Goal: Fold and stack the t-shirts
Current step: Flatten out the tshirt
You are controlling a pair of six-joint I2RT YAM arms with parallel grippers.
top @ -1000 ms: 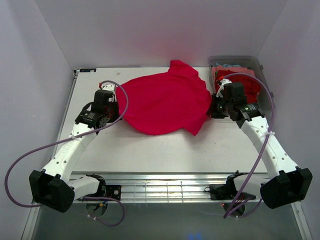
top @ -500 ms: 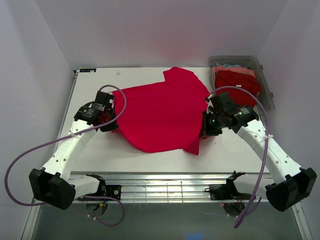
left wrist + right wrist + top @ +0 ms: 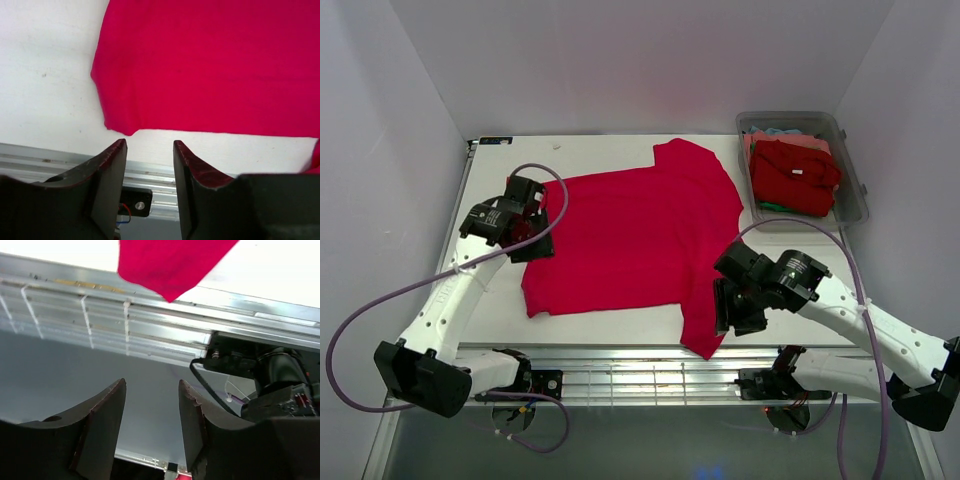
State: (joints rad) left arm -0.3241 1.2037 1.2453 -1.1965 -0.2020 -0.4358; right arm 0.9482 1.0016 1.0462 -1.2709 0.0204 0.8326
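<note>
Noted: one red t-shirt (image 3: 630,240) is spread flat on the table (image 3: 600,150); the knit is matte and soft, with few wrinkles. The left gripper (image 3: 149,145) is seen with jaws apart and empty, a rounded shirt corner just ahead of it. The right gripper (image 3: 151,382) is likewise parted and empty, with a pointed corner overhanging the table edge just ahead. The cloth is judged light, limp and prone to bunching; it is best pinched at corners or shoulder seams.

The left arm stretches forward and the left pincer (image 3: 149,145) tips downward, jaws parted with nothing between them. The right arm is folded low, elbow out to the right, and the right pincer (image 3: 151,382) stands parted too, empty.
</note>
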